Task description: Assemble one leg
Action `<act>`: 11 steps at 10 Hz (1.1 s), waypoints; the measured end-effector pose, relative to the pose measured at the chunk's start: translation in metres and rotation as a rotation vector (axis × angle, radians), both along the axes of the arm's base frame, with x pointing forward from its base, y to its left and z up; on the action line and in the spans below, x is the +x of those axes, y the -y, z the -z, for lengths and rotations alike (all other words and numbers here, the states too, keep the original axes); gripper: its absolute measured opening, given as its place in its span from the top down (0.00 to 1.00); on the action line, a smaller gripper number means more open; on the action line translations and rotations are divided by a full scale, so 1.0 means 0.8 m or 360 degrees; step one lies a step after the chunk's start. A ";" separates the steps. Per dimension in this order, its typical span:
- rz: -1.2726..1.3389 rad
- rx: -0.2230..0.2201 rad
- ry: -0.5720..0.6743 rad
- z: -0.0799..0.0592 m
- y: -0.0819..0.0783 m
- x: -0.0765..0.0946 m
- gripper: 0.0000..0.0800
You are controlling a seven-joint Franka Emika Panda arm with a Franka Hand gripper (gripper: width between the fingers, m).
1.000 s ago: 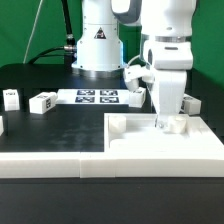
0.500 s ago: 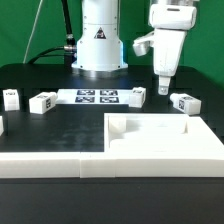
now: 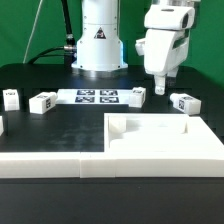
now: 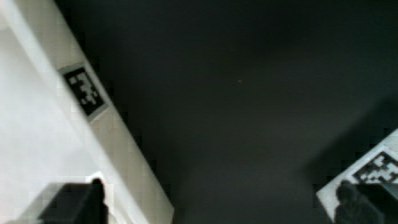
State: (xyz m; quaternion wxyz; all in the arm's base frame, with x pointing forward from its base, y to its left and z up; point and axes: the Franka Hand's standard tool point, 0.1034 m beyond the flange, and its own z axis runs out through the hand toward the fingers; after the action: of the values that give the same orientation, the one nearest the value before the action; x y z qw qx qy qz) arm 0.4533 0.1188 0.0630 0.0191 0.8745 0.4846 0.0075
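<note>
tool point(image 3: 160, 84) hung empty above the bench point(image 3: 60, 130), spread or pressed together I could not tell | leg point(image 3: 139, 95) lay below it, slightly toward the exterior view's left, long axis unclear | second leg point(image 3: 185, 102) on the other side, tray panel point(image 3: 150, 150) in front, nothing stood between

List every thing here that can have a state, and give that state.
Pincer: open, empty, raised above the table.
Leg at the exterior view's right: loose on the table, outside the tray.
Leg beside the marker board: loose on the table.
Two legs at the exterior view's left: loose on the table.
Tray: flat, no leg in it.
</note>
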 end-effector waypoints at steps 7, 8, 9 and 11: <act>0.0923 0.0083 -0.0074 0.022 -0.078 -0.056 0.19; 0.0923 0.0083 -0.0074 0.022 -0.078 -0.055 0.19; 0.0922 0.0033 -0.0119 0.023 -0.075 -0.058 0.19; 0.0929 -0.0175 -0.0312 0.027 -0.079 -0.068 0.19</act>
State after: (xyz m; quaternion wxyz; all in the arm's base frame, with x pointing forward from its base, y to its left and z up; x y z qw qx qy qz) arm 0.3992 0.1816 0.0412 0.0208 0.9709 0.2123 -0.1089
